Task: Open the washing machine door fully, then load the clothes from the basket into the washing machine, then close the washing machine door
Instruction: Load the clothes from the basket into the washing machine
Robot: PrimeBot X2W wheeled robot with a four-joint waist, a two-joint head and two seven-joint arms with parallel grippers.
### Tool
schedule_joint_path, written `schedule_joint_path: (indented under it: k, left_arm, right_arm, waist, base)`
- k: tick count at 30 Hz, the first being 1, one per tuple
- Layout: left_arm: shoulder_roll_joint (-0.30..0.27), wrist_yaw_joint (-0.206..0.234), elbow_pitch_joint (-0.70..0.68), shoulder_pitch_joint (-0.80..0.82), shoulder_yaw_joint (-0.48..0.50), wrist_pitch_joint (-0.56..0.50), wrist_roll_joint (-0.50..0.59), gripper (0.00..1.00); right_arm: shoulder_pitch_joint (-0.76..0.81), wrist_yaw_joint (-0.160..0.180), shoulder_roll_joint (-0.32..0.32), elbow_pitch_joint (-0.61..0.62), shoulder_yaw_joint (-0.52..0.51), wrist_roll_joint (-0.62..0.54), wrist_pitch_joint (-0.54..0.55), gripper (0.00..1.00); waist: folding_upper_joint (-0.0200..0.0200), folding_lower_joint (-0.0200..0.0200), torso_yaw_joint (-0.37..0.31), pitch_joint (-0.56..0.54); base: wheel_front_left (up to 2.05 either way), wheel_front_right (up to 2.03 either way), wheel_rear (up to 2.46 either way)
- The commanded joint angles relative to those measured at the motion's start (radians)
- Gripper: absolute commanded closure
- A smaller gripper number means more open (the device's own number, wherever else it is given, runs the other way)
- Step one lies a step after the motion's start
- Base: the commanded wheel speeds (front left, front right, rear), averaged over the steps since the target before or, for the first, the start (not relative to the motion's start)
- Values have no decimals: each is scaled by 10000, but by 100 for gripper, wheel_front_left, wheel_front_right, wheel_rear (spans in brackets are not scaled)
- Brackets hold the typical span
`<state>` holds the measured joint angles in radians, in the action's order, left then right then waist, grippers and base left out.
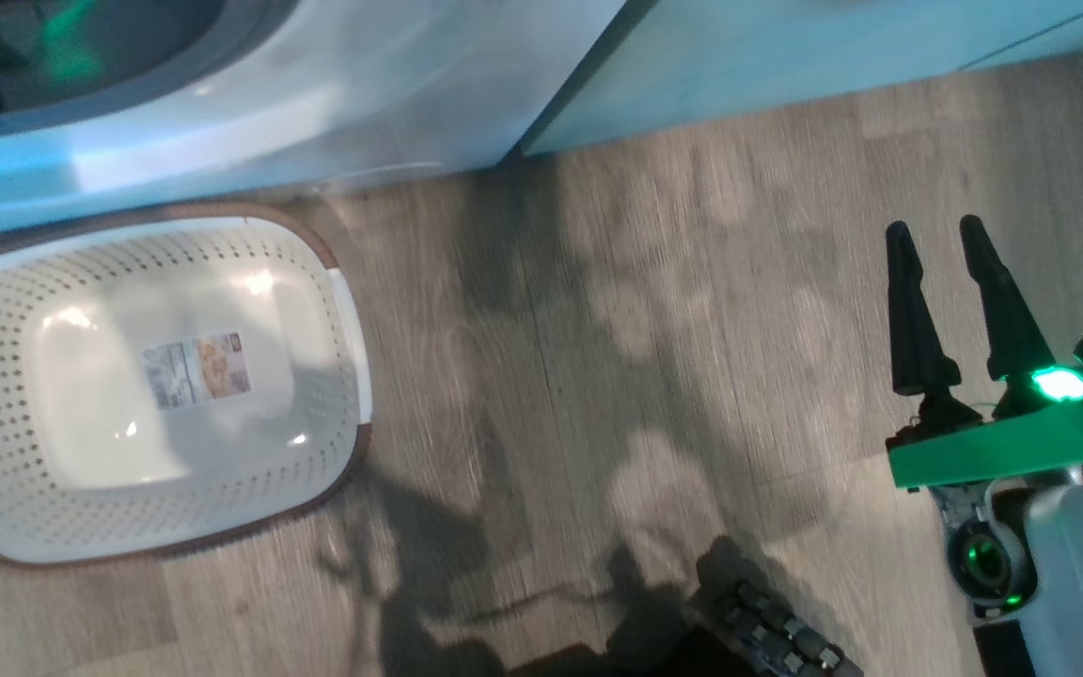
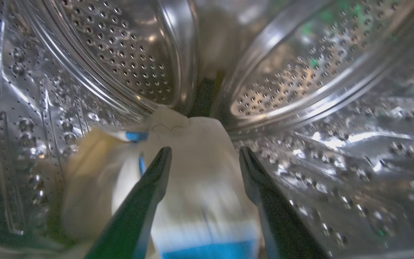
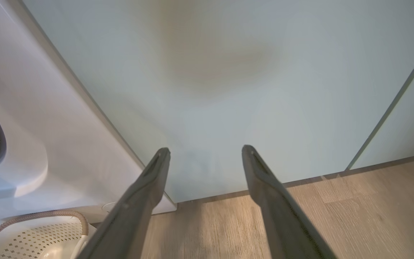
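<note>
The clothes (image 2: 199, 194) look soft and floppy, best pinched at a fold, and lie at 6 o'clock in the washing machine drum (image 2: 128, 54) under the left end effector (image 2: 205, 149), spread apart like the right end effector (image 1: 933, 228).

Floor (image 1: 645, 329): pale wood-grain planks, crossed with shadows.
Basket (image 1: 316, 282): stood on the floor, close before the washing machine (image 1: 316, 103).
Cabinet (image 1: 786, 47): rose from the floor just beside the washing machine.
Drum (image 2: 128, 54): the clothes (image 2: 199, 172) lay on its steel wall.
</note>
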<state>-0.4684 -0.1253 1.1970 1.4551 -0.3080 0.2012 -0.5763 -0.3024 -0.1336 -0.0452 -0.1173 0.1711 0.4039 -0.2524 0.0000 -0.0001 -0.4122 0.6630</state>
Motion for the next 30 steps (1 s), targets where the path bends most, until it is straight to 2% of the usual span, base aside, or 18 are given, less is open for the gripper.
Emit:
schedule_joint_path:
  k: [1,7,16,23,30]
  left_arm:
    - [-281,-34,-248,-297,-102,70,-33,0]
    - [85,-50,-956,-1920,-606,369,-568,0]
    - [393,-52,-1871,-4015,-781,587,-1171,0]
    - [559,-50,-3196,-5920,-220,602,-956,0]
    - [852,-25,-4794,-8015,944,604,-458,0]
  right_arm:
    - [118,29,-51,222,38,-61,-94,0]
    - [493,29,-51,123,-153,-239,-94,0]
    - [1132,29,-51,0,-429,-587,-94,0]
    - [1705,29,-51,-97,-548,-809,-94,0]
    - [2204,29,-186,-152,-662,-856,-94,0]
  waist:
    - [0,1,120,-350]
    - [0,1,504,-1302]
    - [0,1,1008,-2681]
    - [0,1,1340,-3722]
    - [0,1,1652,-4555]
  base:
    - [0,0,0]
    - [0,0,0]
    - [0,0,0]
    - [0,0,0]
    - [0,0,0]
